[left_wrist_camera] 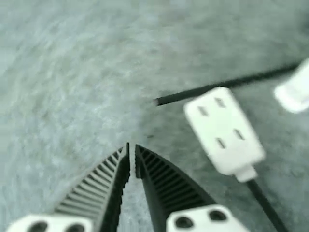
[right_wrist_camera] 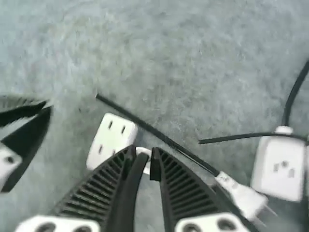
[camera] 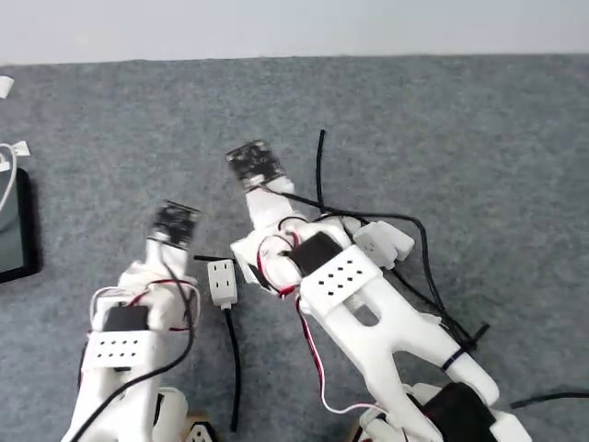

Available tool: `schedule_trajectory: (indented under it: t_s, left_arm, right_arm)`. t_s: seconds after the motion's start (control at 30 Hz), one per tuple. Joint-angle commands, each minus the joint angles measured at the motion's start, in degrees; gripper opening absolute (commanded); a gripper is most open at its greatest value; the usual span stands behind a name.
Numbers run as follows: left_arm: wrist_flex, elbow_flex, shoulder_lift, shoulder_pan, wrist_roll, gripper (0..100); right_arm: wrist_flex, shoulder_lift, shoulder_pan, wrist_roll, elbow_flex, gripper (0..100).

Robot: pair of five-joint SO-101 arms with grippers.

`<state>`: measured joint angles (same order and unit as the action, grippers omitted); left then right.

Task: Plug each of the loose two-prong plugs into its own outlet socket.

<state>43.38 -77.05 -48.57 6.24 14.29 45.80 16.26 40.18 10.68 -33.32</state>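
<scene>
A white outlet block [camera: 221, 281] lies on the grey mat between the two arms, its black cord running toward the front edge. In the left wrist view the same block [left_wrist_camera: 224, 133] lies just past my left gripper [left_wrist_camera: 131, 147], which is shut on nothing above the mat. My right gripper [right_wrist_camera: 143, 157] sits beside the block [right_wrist_camera: 111, 137], shut, with something white at its fingertips. A white two-prong plug [right_wrist_camera: 244, 198] lies loose beside the right fingers, on a thin black cable [right_wrist_camera: 154, 133].
A second white outlet [right_wrist_camera: 280, 166] with its own black cords lies beyond the plug, also seen as a white outlet [camera: 382, 241] by the right arm. A dark flat device [camera: 17, 226] rests at the table's left edge. Open grey mat stretches behind the arms.
</scene>
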Motion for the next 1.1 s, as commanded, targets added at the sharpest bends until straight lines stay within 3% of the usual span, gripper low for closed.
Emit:
schedule_trajectory:
  t_s: [0.0,0.37,0.8,1.07]
  left_arm:
    - [-1.05,3.82,-0.79,8.00,-4.31,1]
    - [-0.88,6.29,-0.70,13.98,-7.56,6]
    - [2.55,8.75,-0.35,14.42,-8.88,2]
    - [1.32,21.05,20.92,18.02,-10.99,2]
  right_arm:
    - [-9.45,0.40,-0.48,3.60,-1.93,0.8]
    - [-14.99,-0.31,3.56,0.88,-2.37,0.8]
    - [-15.52,-6.73,4.62,0.00,-0.53,0.8]
    - [-16.66,-7.08,5.67,0.00,-0.44,0.8]
